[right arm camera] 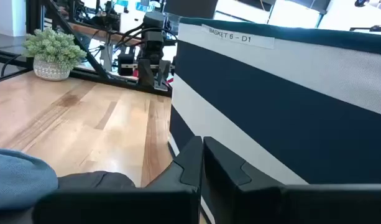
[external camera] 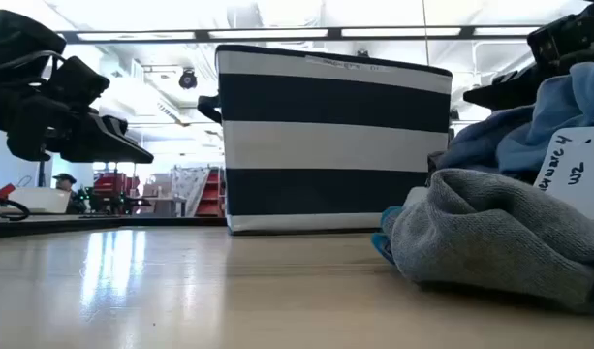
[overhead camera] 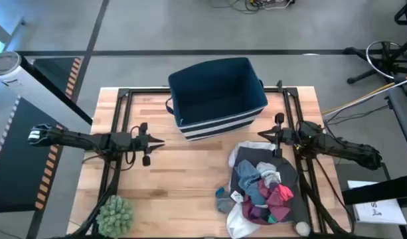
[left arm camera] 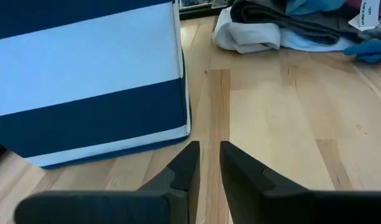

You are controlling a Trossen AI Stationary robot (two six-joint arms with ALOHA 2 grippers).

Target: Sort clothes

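The clothes [overhead camera: 263, 189] lie in a heap on the table's near right. A large dark grey garment [overhead camera: 291, 174] and a white one [overhead camera: 246, 151] are underneath, with small red, maroon, teal and blue-grey pieces on top. The heap also shows in the low view [external camera: 500, 233] and the left wrist view [left arm camera: 283, 28]. My left gripper [overhead camera: 160, 141] hovers left of the table's middle with only a narrow slit between its fingers [left arm camera: 209, 163], and holds nothing. My right gripper [overhead camera: 261, 136] hovers at the heap's far edge, beside the bin, shut and empty [right arm camera: 202, 152].
A navy fabric bin with white stripes [overhead camera: 216, 96] stands open at the table's far middle, between the two grippers. A small green plant [overhead camera: 115, 214] sits at the near left corner. Bare wood [overhead camera: 183, 186] lies between the plant and the heap.
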